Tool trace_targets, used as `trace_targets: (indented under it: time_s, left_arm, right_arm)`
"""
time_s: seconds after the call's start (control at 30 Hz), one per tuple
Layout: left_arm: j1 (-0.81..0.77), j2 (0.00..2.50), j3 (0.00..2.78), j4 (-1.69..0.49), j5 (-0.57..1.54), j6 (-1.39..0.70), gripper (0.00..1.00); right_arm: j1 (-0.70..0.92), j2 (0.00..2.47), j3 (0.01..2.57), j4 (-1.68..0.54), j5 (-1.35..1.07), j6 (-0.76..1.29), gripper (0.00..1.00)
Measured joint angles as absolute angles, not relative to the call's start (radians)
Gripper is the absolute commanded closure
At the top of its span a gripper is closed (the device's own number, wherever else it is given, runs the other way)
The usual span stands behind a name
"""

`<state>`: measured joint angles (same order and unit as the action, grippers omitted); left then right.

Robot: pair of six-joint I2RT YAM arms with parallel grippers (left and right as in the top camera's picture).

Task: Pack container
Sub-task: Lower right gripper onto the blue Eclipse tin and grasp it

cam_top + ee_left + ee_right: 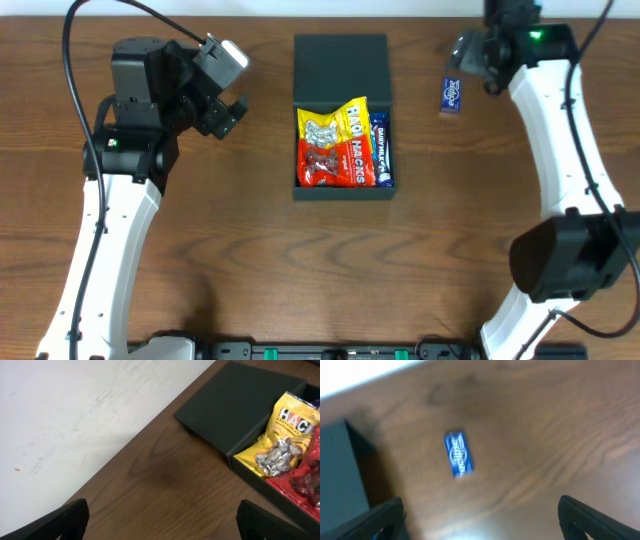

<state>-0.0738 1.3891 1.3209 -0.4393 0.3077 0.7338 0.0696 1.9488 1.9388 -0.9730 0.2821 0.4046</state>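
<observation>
The dark container (300,190) sits at the table's middle with its flat lid (340,68) swung open toward the back. Inside lie a yellow and red snack packet (333,142) and a blue packet (382,150) along the right wall. The container and the yellow packet (282,435) also show in the left wrist view. A small blue packet (452,95) lies on the table right of the lid, and shows in the right wrist view (458,454). My left gripper (160,522) is open and empty, left of the container. My right gripper (480,520) is open and empty above the small blue packet.
The wooden table meets a white wall (75,405) at the back. My right arm's base (575,255) stands at the front right, my left arm (110,230) along the left side.
</observation>
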Motion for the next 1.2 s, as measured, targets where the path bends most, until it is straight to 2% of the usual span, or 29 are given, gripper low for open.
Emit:
trace_targets:
  time_s: [0.13,0.23,0.7,0.97,1.2]
  left_arm:
    - [-0.074,1.389,1.321,-0.440,0.308,0.734,0.05]
    - [-0.074,1.389,1.321,-0.440,0.308,0.734,0.05]
    - [-0.074,1.389,1.321,-0.455,0.308,0.734,0.05]
    - [-0.074,1.389,1.321,-0.457,0.308,0.734,0.05]
    - [-0.074,1.389,1.321,-0.456,0.308,0.730,0.05]
  right_arm:
    - [0.042,2.016,1.939,-0.838,0.208,0.330,0.07]
    - [0.041,2.080,1.939,-0.778,0.180,0.299,0.02]
    - [0.041,2.306,1.937,-0.661,0.149,0.251,0.01]
    - [0.039,2.389,1.937,-0.626,0.159,0.244,0.04]
    - [0.039,2.424,1.937,-0.596,0.152,0.239,0.13]
